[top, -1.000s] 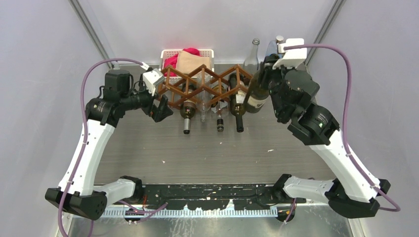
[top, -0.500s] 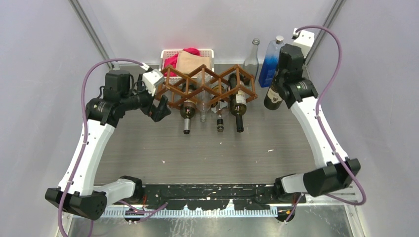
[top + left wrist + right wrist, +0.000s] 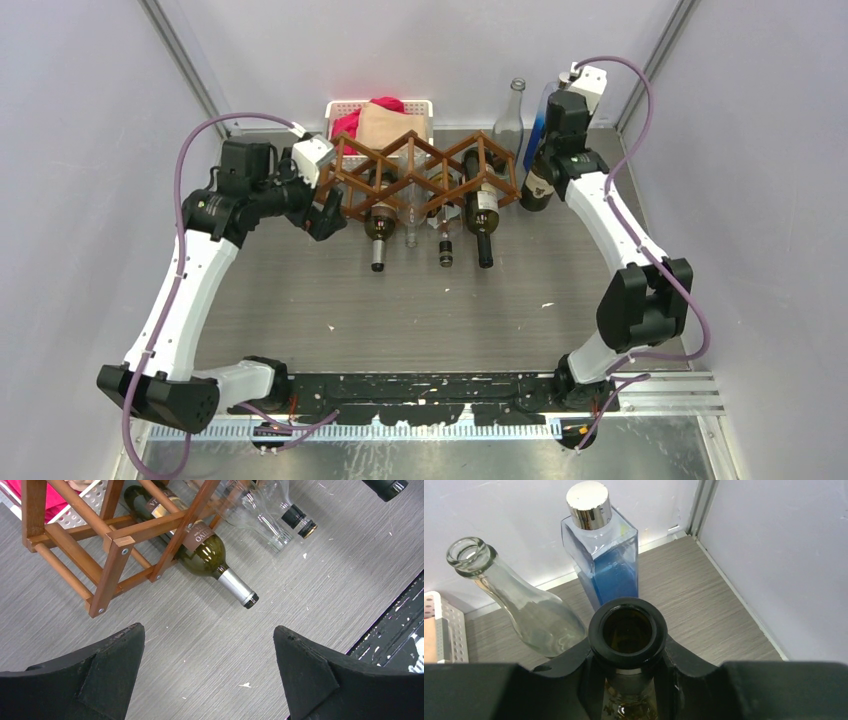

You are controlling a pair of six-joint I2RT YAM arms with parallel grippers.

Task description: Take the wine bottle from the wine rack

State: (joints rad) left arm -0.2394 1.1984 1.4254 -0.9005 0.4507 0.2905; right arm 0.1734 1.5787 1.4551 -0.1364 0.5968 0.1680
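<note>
The brown wooden wine rack (image 3: 420, 172) lies at the back of the table with several bottles in its cells, necks pointing toward me. My right gripper (image 3: 556, 135) is shut on the neck of a dark wine bottle (image 3: 537, 187), held upright just right of the rack. In the right wrist view the fingers (image 3: 574, 665) clamp below the bottle's open mouth (image 3: 628, 630). I cannot tell if its base touches the table. My left gripper (image 3: 326, 215) is open and empty by the rack's left end (image 3: 112, 545), above bare table (image 3: 207, 645).
A clear glass bottle (image 3: 519, 605) and a blue square bottle (image 3: 606, 565) stand right behind the held bottle, near the back right wall corner. A white basket of cloths (image 3: 380, 115) sits behind the rack. A green bottle (image 3: 205, 555) lies in the rack's left cell.
My right arm has swung the dark bottle away from the rack's right end to the back right and stood it upright beside the blue bottle. The left arm has barely shifted.
</note>
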